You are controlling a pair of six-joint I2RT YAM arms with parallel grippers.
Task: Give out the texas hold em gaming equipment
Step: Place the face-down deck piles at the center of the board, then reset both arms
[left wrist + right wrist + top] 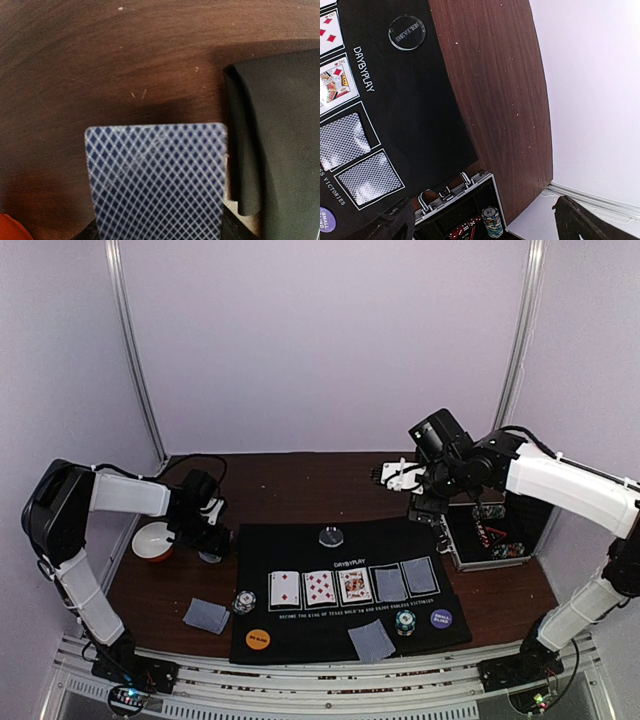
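Two loose blue-grey-backed playing cards lie face down nearest the arms: one [206,615] on the brown wooden table [300,485] just left of the black mat [300,545], the other [371,640] on the mat's near edge. An orange blind disc [259,639] and a purple blind disc [441,619] sit toward the mat's near corners, and a small striped chip stack stands near each, one [244,601] on the left and one [405,623] on the right.

Farther in, the mat's five white outlines are all filled: three white-faced cards [319,586] with red pips lie face up, then two face-down cards [389,583]. Beyond that row, the clear round dealer disc [331,536] rests by the mat's far edge.

Left of it, off the mat, the left gripper [208,543] hangs low over the table beside a white-and-orange round bowl [150,540]. A face-down card [157,180] fills the bottom of its wrist view, just beside the mat's rolled edge; the jaws grip it.

At the far right, the right gripper [385,476] is raised above the table, jaws spread wide with nothing between them. Near it, the silver metal case [452,192] stands open, another chip stack [491,222] inside.
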